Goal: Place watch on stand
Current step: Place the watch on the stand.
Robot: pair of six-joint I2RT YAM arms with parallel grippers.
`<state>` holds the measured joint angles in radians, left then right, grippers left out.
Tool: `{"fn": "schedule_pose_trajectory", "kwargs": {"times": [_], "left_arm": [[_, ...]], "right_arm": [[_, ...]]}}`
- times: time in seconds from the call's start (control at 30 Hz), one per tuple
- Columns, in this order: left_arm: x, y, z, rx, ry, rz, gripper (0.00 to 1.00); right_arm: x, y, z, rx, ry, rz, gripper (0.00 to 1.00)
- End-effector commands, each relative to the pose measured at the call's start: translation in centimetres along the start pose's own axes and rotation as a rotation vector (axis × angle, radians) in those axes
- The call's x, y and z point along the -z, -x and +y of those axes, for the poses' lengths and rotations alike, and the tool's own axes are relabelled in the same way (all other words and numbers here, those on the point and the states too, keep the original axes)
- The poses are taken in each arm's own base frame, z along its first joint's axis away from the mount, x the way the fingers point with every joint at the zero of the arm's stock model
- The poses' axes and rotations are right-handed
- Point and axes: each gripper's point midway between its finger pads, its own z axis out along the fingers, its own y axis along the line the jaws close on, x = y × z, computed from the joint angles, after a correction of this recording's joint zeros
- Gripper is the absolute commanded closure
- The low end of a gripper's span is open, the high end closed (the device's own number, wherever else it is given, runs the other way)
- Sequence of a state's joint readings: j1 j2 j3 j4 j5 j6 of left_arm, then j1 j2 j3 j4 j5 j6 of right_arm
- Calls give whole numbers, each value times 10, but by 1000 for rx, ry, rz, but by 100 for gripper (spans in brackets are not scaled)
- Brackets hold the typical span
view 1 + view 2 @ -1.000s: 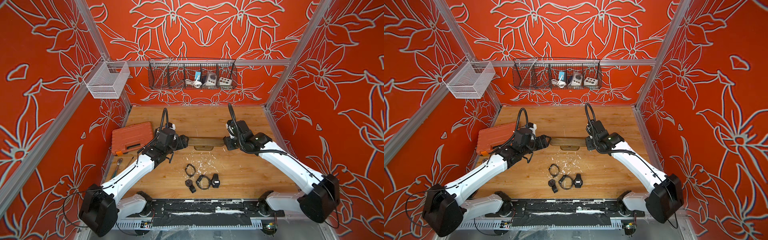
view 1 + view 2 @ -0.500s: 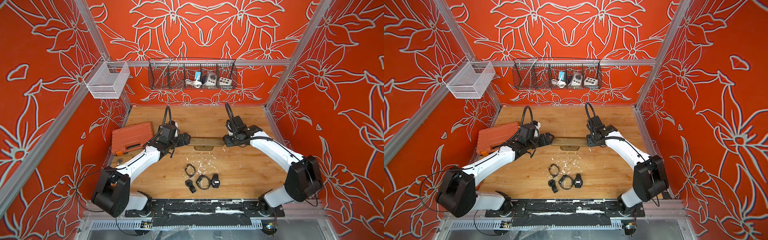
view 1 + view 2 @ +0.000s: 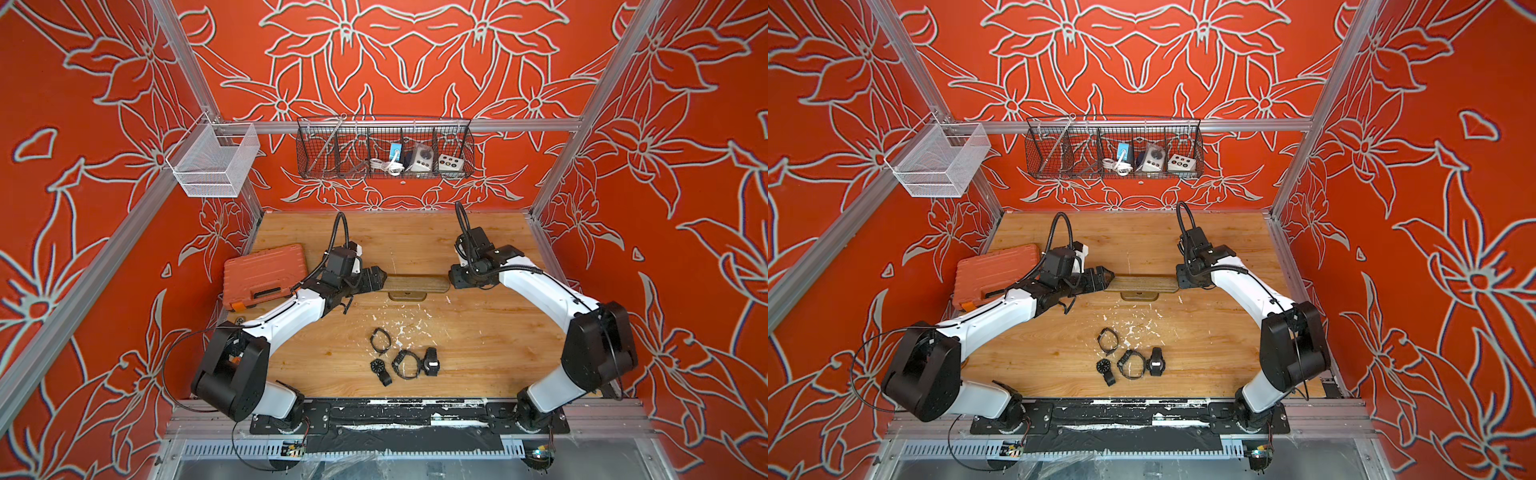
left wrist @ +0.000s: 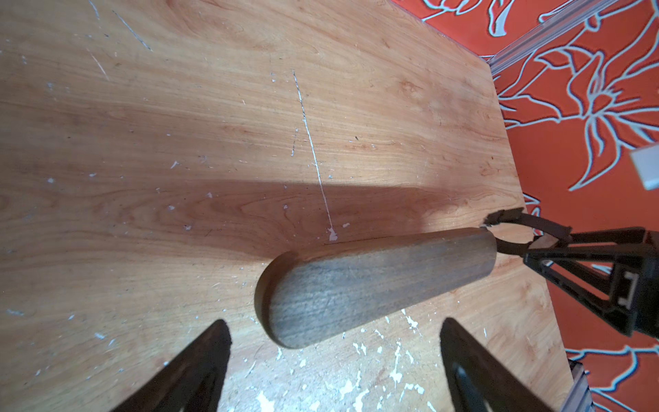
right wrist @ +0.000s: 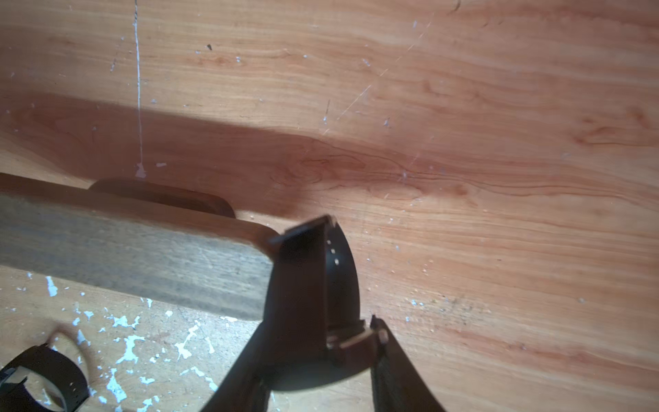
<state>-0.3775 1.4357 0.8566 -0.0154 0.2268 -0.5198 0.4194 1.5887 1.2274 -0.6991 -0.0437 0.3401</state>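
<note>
While the right hand (image 3: 454,277) keeps a dark watch (image 5: 306,271) by its strap, closed only as far as the strap allows, the stand (image 3: 417,284) sits about in the middle of the desk (image 3: 478,332), with its wooden bar running parallel to the back edge. The loop of the strap is just at the right end of the bar. I cannot tell if the bar has already entered the loop.

The left hand (image 4: 333,326) is at the opposite end of the bar, wide open and holding nothing. Its fingers (image 4: 199,364) stand on both sides of the rounded end and seem not to touch it.

In my judgement the step in hand is to thread the loop over the bar. To do it well, the loop should face the end squarely and stay open, then slide level toward the middle. The base is small, so a strap that catches the corner could push or tip the stand. Closing the left hand on its end first would steady it.

Four other watches (image 3: 405,363) lie near the front edge, close together.
</note>
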Motion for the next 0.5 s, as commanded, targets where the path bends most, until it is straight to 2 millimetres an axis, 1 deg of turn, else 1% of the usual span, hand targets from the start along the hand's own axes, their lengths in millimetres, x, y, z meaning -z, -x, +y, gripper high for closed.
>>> {"fn": "schedule_pose_trajectory", "kwargs": {"times": [0.0, 0.13, 0.33, 0.4, 0.47], "left_arm": [[-8, -1, 1, -13, -17, 15, 12], [-11, -5, 0, -6, -28, 26, 16], [-15, -10, 2, -4, -25, 33, 18], [-17, -12, 0, -8, -33, 38, 20], [-17, -13, -2, -13, -35, 43, 24]], "right_arm": [[-2, 0, 10, -27, 44, 11, 82], [-2, -1, 17, -19, 61, 16, 82], [-4, -5, 25, -12, 71, 30, 82], [-6, -6, 25, -14, 69, 34, 81], [-7, -6, 24, -14, 65, 37, 81]]}}
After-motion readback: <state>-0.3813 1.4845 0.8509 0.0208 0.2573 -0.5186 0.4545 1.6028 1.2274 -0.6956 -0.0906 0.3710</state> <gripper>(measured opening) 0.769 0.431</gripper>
